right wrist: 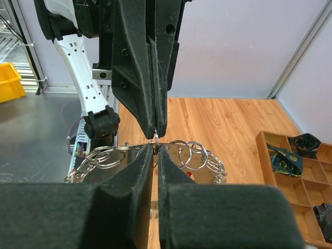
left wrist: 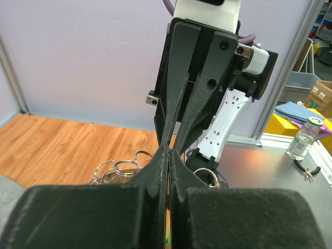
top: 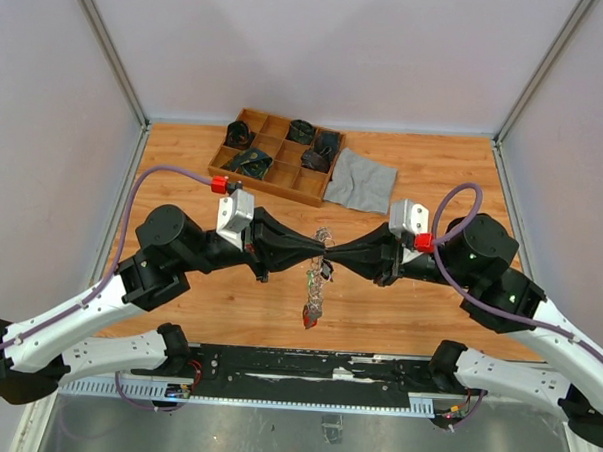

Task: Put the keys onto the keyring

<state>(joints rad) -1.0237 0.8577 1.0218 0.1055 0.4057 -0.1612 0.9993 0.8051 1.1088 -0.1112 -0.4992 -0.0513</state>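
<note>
Silver loops of the keyring [right wrist: 193, 153] hang between two grippers that meet tip to tip above the wooden table [top: 434, 172]. The left gripper [top: 314, 250] is clamped tight on one loop, seemingly to steady it. The right gripper [top: 338, 254] has its fingers almost together around the wire beside it, likely to pry a coil apart. A red-tagged key [top: 307, 320] dangles below.

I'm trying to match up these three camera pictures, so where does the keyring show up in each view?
Top external: the keyring is at the centre of the picture, hanging where the two sets of jaws meet.
Left wrist: keyring low and left of centre, beside the jaws.
Right wrist: keyring mid-frame, its loops spread across behind the jaws.
Shared landmark: the orange wooden tabletop.
</note>
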